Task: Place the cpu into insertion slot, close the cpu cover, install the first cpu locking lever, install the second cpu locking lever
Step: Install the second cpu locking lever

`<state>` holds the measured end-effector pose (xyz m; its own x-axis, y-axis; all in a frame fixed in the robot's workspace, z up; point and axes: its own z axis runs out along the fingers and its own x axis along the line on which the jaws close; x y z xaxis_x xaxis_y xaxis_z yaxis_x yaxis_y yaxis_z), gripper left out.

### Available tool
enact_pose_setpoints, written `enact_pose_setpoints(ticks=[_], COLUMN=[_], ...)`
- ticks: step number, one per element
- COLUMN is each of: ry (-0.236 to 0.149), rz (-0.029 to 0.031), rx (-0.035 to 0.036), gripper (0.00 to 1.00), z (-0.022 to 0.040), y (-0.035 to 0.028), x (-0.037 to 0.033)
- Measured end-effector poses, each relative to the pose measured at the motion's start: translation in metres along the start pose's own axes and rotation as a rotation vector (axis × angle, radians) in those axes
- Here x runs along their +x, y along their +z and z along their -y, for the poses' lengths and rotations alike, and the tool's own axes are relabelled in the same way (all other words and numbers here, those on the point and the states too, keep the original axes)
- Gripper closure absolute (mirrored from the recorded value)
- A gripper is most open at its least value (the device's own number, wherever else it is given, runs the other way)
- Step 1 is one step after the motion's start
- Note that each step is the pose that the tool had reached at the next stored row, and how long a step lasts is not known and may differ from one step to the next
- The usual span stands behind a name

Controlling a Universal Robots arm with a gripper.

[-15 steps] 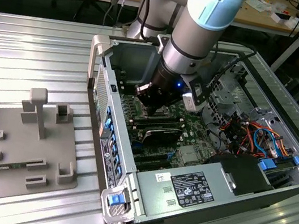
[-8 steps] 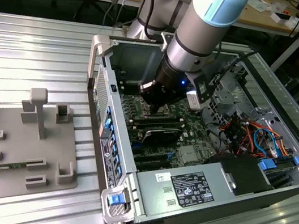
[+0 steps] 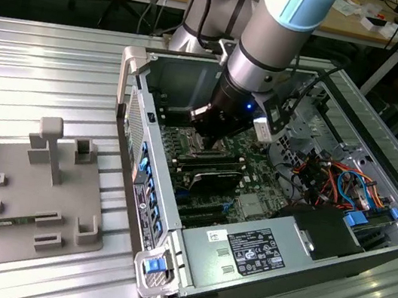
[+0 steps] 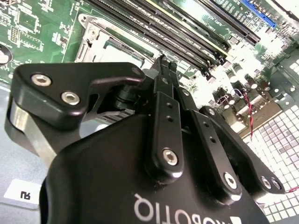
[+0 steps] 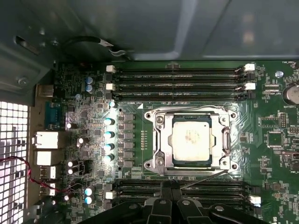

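Ribbed metal desk (image 3: 60, 65) runs under everything in the exterior view, with an open computer case (image 3: 164, 265) lying on its side and a grey fixture tray (image 3: 15, 195) off to the exterior view's left. Behind, workbenches with cables line the room.

My gripper (image 5: 170, 186) is down inside the case, just above the motherboard (image 5: 275, 154). In the second wrist view my gripper (image 4: 163, 60) has its two black fingers pressed together to a narrow tip, with nothing pinched between them. That tip hangs over the bank of long black memory slots (image 5: 182, 186) that borders one side of the socket.

Just beyond my fingertips, across that bank, sits the cpu (image 5: 192, 140). It lies flat in the insertion slot (image 5: 176, 161), silver-grey top facing up at me, its edges square with the socket and parallel to the memory slots; being nearly square, it has no clear long axis. I am near it but apart from it. The cpu cover (image 5: 161, 140) lies down around the chip, which shows through its window. A thin locking lever (image 5: 205, 179) runs slantwise along the socket edge nearest my fingers; whether it is latched I cannot tell.

Further out, a second bank of memory slots (image 5: 177, 84) lies on the far side of the socket.
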<state>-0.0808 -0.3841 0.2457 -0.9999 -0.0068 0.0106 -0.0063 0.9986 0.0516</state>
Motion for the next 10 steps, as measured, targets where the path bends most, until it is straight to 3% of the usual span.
enact_pose_setpoints(ticks=[6, 10], ry=[0.0, 0.0], rz=[0.0, -0.0001], rx=[-0.0001, 0.0], gripper=[0.89, 0.89], z=[0.0006, 0.0063], y=[-0.003, -0.0044], x=[-0.0036, -0.0036])
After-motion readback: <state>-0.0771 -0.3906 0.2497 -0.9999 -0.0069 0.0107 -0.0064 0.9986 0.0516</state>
